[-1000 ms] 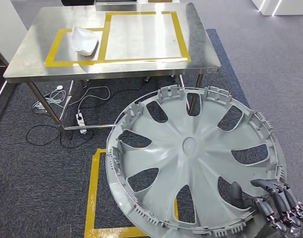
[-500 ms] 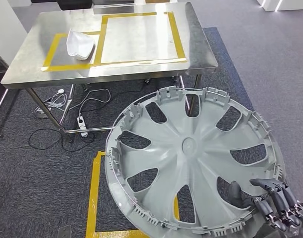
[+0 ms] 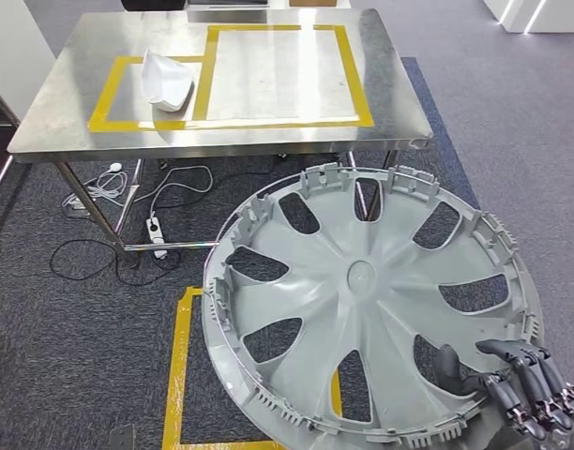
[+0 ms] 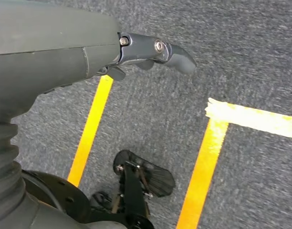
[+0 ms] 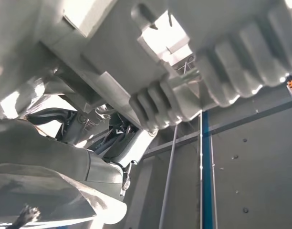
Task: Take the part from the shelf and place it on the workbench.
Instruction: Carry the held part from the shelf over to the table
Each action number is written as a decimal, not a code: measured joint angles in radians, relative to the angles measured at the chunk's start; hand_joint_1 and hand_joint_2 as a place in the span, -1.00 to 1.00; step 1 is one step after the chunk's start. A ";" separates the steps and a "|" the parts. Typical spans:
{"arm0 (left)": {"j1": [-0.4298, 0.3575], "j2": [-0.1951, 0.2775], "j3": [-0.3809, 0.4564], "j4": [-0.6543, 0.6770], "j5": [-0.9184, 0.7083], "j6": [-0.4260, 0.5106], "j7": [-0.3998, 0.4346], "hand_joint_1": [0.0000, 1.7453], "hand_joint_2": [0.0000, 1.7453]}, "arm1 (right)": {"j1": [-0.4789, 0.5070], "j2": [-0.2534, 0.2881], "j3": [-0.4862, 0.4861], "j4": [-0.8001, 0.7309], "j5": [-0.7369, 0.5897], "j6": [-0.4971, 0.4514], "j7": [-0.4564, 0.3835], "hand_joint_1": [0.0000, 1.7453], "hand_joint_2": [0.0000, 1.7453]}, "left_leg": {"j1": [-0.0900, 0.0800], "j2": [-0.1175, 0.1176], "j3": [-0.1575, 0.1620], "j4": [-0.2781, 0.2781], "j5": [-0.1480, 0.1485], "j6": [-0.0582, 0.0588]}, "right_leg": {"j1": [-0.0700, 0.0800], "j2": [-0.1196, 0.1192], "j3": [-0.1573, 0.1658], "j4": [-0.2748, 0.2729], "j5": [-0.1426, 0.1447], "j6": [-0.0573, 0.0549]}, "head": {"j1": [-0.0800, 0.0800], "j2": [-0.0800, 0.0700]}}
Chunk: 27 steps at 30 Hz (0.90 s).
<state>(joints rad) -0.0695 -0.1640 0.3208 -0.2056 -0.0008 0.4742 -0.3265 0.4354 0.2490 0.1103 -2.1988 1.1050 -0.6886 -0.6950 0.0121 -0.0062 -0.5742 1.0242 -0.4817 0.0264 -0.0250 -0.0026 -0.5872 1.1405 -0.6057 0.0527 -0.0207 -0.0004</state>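
Note:
A large grey wheel cover [image 3: 369,300] with curved spokes hangs tilted over the carpet, inner side toward me. My right hand [image 3: 514,380] grips its near right rim, thumb through a spoke opening, fingers curled over the edge. Up close in the right wrist view, the cover's ribbed rim [image 5: 180,95] lies against the hand [image 5: 54,162]. The steel workbench [image 3: 284,131] stands ahead, marked with yellow tape rectangles. My left hand [image 4: 151,50] hangs above the carpet with nothing in it, fingers apart.
A white moulded part [image 3: 165,82] lies in the left taped rectangle of the bench. Cables and a power strip [image 3: 156,230] trail on the floor under the bench. Yellow tape [image 3: 176,366] marks a square on the carpet below the cover.
The whole picture has shifted a little, so the camera has moved; the bench now sits slightly further right and nearer. My right hand still grips the wheel cover the same way.

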 joint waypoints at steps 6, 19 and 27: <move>0.001 -0.002 0.000 0.000 -0.001 0.000 0.000 -1.00 1.00 | 0.001 0.000 0.000 0.002 -0.003 0.000 0.000 1.00 1.00 | -0.009 -0.005 0.036 0.000 -0.030 0.007 | 0.005 0.001 -0.077 0.039 0.080 -0.012 | 0.002 0.000; 0.002 -0.004 0.002 0.000 -0.005 0.002 0.000 -1.00 1.00 | 0.002 -0.001 0.002 0.003 -0.004 0.000 0.000 1.00 1.00 | -0.003 -0.002 -0.119 0.288 -0.126 -0.049 | 0.004 -0.001 0.062 -0.127 0.072 -0.054 | -0.015 0.000; 0.005 -0.003 0.004 0.001 -0.005 0.002 0.000 -1.00 1.00 | 0.001 -0.002 0.003 0.004 -0.004 0.000 0.000 1.00 1.00 | -0.009 0.000 -0.025 0.015 0.007 -0.013 | 0.006 0.001 0.111 -0.132 0.033 -0.015 | -0.012 0.000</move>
<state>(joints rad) -0.0647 -0.1673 0.3249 -0.2045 -0.0057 0.4761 -0.3263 0.4367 0.2472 0.1130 -2.1945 1.1009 -0.6886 -0.6950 0.0027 -0.0063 -0.5995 1.0392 -0.4749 0.0132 -0.0191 -0.0014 -0.4758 1.0088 -0.5732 0.0376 -0.0328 -0.0004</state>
